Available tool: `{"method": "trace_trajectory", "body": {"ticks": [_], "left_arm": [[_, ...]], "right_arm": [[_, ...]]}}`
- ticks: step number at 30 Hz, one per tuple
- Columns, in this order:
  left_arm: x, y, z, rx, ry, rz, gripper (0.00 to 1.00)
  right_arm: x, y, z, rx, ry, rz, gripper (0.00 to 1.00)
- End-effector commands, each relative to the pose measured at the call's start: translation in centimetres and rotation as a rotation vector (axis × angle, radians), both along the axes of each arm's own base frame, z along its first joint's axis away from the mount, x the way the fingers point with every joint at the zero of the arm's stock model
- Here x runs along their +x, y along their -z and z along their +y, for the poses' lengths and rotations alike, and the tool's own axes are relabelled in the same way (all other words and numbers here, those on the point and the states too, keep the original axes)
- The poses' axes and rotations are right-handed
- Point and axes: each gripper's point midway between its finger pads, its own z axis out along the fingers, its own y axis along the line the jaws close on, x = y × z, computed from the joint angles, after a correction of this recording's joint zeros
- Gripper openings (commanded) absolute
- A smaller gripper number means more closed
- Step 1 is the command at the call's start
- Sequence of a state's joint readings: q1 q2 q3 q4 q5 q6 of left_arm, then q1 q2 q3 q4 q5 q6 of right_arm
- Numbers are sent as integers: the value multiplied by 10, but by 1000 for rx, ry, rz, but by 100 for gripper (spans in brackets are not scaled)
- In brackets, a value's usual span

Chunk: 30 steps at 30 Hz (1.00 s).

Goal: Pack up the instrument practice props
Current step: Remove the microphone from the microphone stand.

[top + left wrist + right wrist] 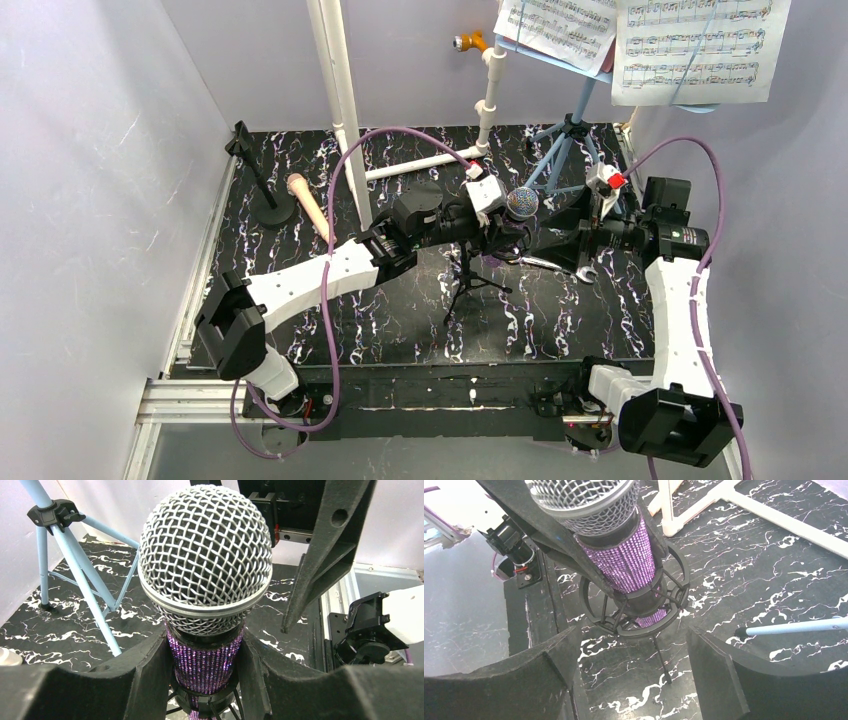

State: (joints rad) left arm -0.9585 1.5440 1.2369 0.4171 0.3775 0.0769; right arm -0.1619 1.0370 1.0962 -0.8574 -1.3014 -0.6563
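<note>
Grip on the purple glitter microphone (205, 565) belongs to the left gripper (204, 672), whose black fingers (142, 680) press on either side of the sparkly barrel just under the mesh head, a sensible place to hold if the mic is to be drawn up out of its stand. The mic stands upright in the ring cradle (589, 605) of the black mic tripod (470, 285), near the middle of the marbled table (400, 330), and its lower end seems to sit inside the ring, though the view is too cramped to be sure it is fully seated. The right gripper (633, 632) comes in from the right with its jaws apart and nothing between them, facing the cradle from just beside it, probably to steady the light tripod so it does not tip or rise with the mic. The mic itself has a rounded silver wire-mesh head with a bright band at its base, above a barrel covered in rows of tiny violet rhinestones
</note>
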Motion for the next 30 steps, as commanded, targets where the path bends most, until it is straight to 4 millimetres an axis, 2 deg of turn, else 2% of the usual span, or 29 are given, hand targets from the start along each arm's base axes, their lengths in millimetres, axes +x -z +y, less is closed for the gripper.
{"method": "trace_trajectory", "body": {"ticks": [1,6,7,8,14,19,30], "left_arm": [[-3,-72,1,-166,5,-88,0],[-2,-73,-2,-170,7,-77,0],[-10,-97,9,-212,10,-104,0],[-3,-78,-1,-179,11,-79,0],[-4,-80,-4,-184,13,-77,0],[-5,-88,-4,-199,16,-77,0],[-8,-120,7,-253,-5,-121,0]], "right_arm": [[6,-3,4,29,-21,1,83],[10,10,9,4,-24,24,77],[11,14,12,-8,-26,29,75],[12,19,14,-22,-26,37,74],[16,41,18,-82,0,59,67],[23,52,14,-106,53,72,66],[26,60,11,-119,80,84,67]]}}
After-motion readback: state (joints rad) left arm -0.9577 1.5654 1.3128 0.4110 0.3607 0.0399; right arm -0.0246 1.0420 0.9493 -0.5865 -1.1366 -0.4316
